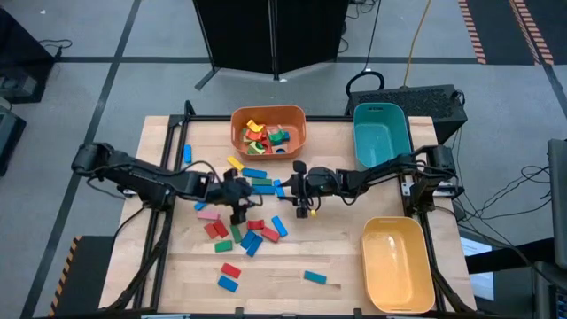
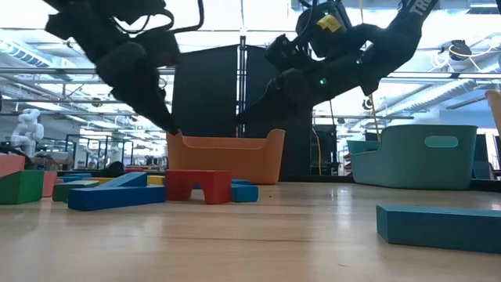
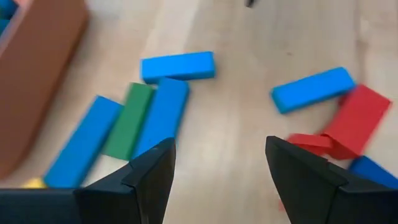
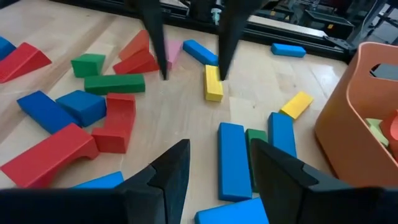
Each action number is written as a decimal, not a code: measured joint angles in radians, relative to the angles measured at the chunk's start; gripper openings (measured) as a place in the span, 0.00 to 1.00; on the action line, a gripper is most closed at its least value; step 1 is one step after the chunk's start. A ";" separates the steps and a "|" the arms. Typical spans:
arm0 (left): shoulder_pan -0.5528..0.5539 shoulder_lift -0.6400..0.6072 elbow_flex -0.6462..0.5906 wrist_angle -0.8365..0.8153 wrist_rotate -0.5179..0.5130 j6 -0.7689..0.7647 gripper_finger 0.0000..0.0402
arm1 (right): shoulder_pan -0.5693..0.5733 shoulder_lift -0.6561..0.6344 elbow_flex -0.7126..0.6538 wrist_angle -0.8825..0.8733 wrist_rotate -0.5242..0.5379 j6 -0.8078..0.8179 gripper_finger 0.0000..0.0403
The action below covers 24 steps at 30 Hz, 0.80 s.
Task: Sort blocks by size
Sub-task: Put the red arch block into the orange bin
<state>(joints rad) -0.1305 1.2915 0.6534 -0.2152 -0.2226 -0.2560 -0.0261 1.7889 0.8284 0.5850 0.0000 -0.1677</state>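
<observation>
High view shows both pincers open and empty above the blocks scattered mid-tabletop (image 1: 159,133). The right pincer (image 4: 214,163) hangs nearest a long blue block (image 4: 232,160), which lies just ahead, its long axis running between the fingers.

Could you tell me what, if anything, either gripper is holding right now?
Nothing. The left gripper and right gripper are both open and empty above the blocks.

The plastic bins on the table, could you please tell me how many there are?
3: an orange bin at the table's far edge, a teal bin at the far right, and a yellow bin at the near right. None seems hidden.
</observation>
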 joint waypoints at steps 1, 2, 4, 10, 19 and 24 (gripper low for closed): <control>-0.016 0.000 -0.013 0.019 0.000 -0.019 0.63 | 0.000 0.000 0.000 0.001 0.000 0.000 0.39; -0.032 0.000 -0.024 0.030 -0.001 -0.034 0.63 | 0.000 0.000 0.000 0.001 0.000 0.000 0.39; -0.065 0.007 -0.038 0.032 -0.007 -0.074 0.63 | 0.000 0.000 0.000 0.001 0.001 0.006 0.39; -0.165 0.012 -0.091 0.071 -0.084 -0.186 0.63 | 0.000 0.000 0.000 0.001 0.002 0.007 0.39; -0.304 0.032 -0.101 0.108 -0.198 -0.211 0.63 | 0.000 0.000 0.000 -0.001 0.003 0.007 0.39; -0.356 0.113 -0.100 0.152 -0.220 -0.211 0.63 | 0.000 0.000 0.000 -0.001 0.003 0.007 0.39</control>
<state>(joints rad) -0.4868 1.4044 0.5529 -0.0635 -0.4425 -0.4666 -0.0265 1.7889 0.8284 0.5842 0.0032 -0.1604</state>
